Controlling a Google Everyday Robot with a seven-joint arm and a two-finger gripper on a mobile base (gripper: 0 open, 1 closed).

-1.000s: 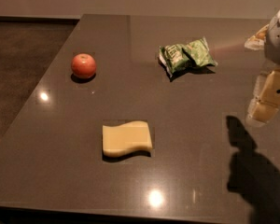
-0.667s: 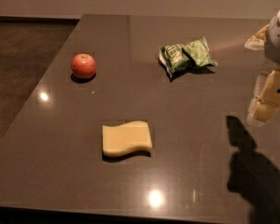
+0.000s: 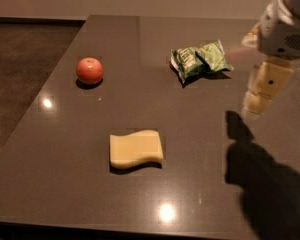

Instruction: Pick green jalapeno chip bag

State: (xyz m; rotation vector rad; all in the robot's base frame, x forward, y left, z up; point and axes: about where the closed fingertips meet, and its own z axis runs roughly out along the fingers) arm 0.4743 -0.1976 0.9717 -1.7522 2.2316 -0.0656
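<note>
Leftward the gripper has edged from the table's right edge toward the green jalapeno chip bag. Bag lies ungrasped near the far edge; gripper opening: fully open

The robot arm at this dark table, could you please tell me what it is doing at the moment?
The robot is after the green jalapeno chip bag, which lies crumpled toward the far side of the table. The gripper hangs above the table at the right, nearer the camera than the bag and not touching it, so the pick is not yet made. A red apple sits at the left and a pale yellow wavy slab lies near the front, both untouched.
</note>
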